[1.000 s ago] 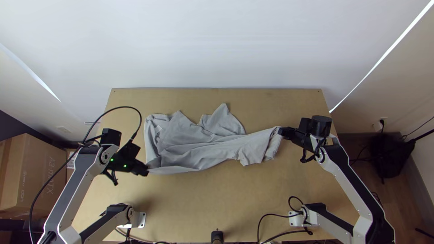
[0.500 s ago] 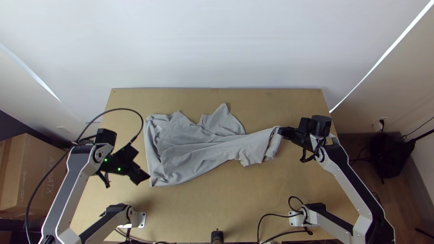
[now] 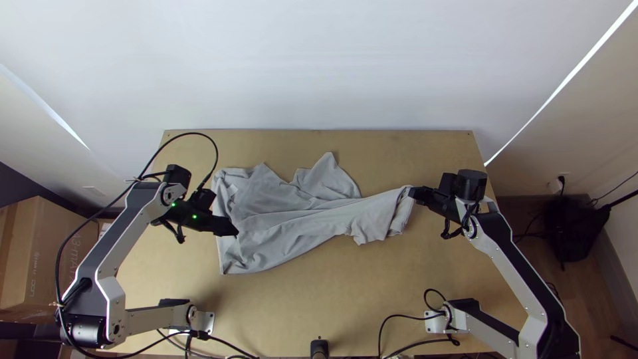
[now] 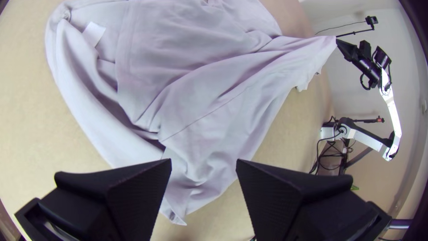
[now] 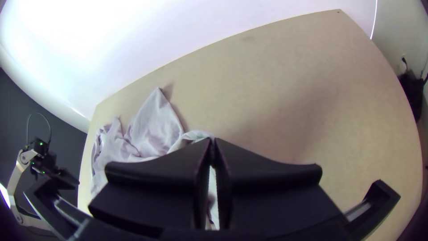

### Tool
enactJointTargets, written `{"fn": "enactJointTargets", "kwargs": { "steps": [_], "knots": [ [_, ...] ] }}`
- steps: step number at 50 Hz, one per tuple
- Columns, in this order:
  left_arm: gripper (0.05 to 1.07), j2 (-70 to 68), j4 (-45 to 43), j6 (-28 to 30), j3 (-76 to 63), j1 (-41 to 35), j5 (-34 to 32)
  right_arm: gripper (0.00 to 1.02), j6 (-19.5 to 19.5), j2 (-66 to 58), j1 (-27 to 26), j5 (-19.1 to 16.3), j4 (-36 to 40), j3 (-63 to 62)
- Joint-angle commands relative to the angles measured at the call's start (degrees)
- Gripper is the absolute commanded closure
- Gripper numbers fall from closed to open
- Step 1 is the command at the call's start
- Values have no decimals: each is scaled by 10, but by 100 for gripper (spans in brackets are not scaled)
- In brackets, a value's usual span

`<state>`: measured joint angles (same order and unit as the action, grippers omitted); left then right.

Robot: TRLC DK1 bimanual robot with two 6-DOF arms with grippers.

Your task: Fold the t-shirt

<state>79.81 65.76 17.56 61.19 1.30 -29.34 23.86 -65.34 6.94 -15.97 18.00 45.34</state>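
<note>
The light grey t-shirt lies wrinkled and partly bunched over the table's left and middle, one part stretched toward the right. My left gripper is over the cloth's left part. In the left wrist view my left gripper stands open, its fingers wide apart, with the t-shirt below and beyond them. At the cloth's right end is my right gripper. My right gripper is shut on an edge of the t-shirt in the right wrist view, and cloth hangs beneath the fingers.
Bare wooden table lies in front of the cloth, with more to its right and behind. Black cables run along the near edge beside a small black device. A cardboard box stands left of the table.
My left gripper has let go of the t-shirt's near left corner, which dropped toward the table's near side. It then moved up and right over the cloth. My right gripper has stayed still.
</note>
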Motion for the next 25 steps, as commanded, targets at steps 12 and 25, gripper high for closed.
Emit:
{"fn": "enactJointTargets", "kwargs": {
  "steps": [12,25],
  "knots": [
    [37,54,-58,-24,-6,-11,11,100,23,-5,-3,-1,-14,-5],
    [43,96,-93,-32,-19,-24,24,100,29,-7,-3,-1,-25,-10]
  ]
}}
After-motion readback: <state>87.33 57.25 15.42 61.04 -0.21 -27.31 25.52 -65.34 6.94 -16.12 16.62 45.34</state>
